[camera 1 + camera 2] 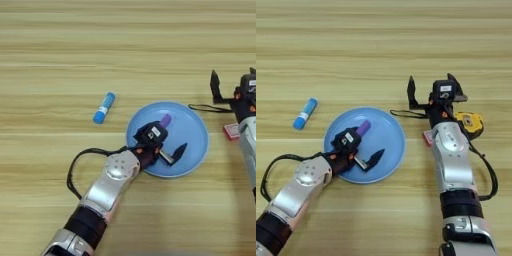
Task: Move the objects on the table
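The round light-blue plate (196,129) lies on the table (60,55) in front of me. On its far part lies the short purple stick (165,120). My left gripper (172,136) is over the plate, open, with one black finger (179,150) spread toward the plate's near right and the other by the stick's near end. The blue-and-white tube (104,107) rests on the wood left of the plate. My right gripper (433,86) hovers open right of the plate, holding nothing. The red-and-white card (231,131) lies by the right forearm, partly hidden by it.
A yellow tape measure (471,122) sits just right of the right arm. A black cable loops from the left forearm, and a black strap lies on the table between the right wrist and the plate's rim.
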### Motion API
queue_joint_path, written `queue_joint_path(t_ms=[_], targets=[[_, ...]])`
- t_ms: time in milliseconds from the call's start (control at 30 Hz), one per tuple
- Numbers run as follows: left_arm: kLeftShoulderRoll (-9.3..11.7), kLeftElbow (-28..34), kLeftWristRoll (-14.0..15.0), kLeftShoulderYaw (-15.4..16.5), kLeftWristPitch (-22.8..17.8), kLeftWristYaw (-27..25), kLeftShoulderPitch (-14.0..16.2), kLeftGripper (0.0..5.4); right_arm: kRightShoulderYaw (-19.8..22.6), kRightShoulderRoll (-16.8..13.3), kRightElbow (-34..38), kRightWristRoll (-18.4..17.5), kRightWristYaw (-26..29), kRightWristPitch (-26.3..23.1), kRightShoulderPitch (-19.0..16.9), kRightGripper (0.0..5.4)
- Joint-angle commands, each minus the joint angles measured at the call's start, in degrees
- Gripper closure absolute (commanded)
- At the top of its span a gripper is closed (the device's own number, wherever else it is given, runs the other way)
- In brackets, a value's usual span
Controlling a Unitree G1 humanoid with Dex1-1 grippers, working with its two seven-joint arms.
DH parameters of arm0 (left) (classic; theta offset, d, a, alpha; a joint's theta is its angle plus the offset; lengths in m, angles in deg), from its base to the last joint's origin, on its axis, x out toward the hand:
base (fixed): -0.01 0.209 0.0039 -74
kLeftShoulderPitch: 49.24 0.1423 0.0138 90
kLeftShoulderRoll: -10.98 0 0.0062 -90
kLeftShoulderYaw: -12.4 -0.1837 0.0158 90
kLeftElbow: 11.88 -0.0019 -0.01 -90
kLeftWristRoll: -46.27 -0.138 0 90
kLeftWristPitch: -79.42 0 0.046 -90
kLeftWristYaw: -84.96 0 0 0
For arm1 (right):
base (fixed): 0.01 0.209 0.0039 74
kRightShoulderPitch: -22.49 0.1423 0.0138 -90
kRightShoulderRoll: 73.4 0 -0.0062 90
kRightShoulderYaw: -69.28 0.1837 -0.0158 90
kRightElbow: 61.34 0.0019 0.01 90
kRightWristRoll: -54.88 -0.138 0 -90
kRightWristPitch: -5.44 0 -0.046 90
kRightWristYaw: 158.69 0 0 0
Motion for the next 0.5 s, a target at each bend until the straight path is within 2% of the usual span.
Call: queue_joint_path(t_ms=[33,300,467,500], targets=[[0.2,-1.7,-1.1,0.5,-0.1,0.5,-0.4,1.00,0.0,-0.1,0.6,-0.1,0.0,-0.6,0.6,0.00],[0.0,-2.3,-1.4,0.8,0.5,1.0,-0.7,1.84,0.0,-0.2,0.8,-0.1,0.0,-0.7,0.6,0.00],[-0.1,-2.6,-1.4,1.1,0.6,1.2,-0.8,2.17,0.0,-0.2,0.9,-0.1,0.1,-0.7,0.5,0.00],[-0.1,-2.7,-1.4,1.1,0.7,1.3,-0.8,2.40,0.0,-0.2,0.9,-0.1,0.1,-0.7,0.5,0.00]])
